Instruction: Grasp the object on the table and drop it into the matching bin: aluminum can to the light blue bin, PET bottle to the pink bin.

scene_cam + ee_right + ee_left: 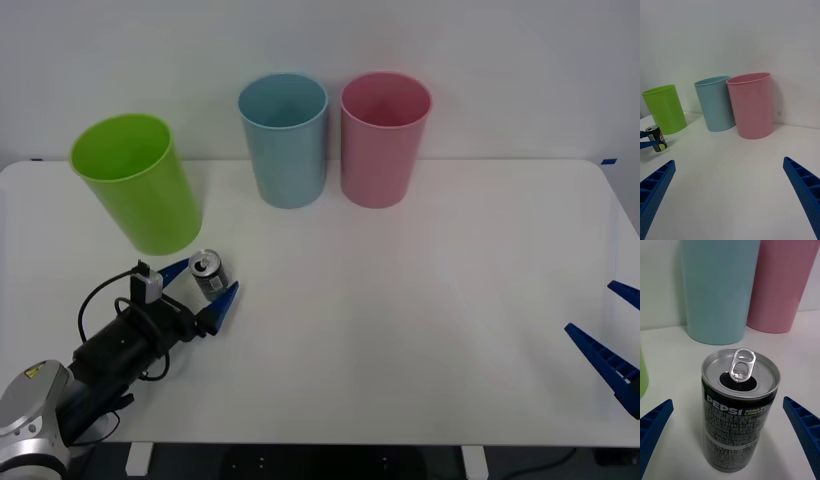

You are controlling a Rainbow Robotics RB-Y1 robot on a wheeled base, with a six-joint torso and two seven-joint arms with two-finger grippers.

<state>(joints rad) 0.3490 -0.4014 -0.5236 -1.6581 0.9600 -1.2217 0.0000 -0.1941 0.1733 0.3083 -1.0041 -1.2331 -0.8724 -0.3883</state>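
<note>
Between the spread fingers of the left gripper point(206, 281) stands the can point(208, 273) – opened, likely light, thin-walled and slick – best pinched mid-body, gently; the right gripper point(612, 327) is parked, fingers spread.

A plain white wall point(520, 50) stands behind; soft even light; the floor looks dark, perhaps.
</note>
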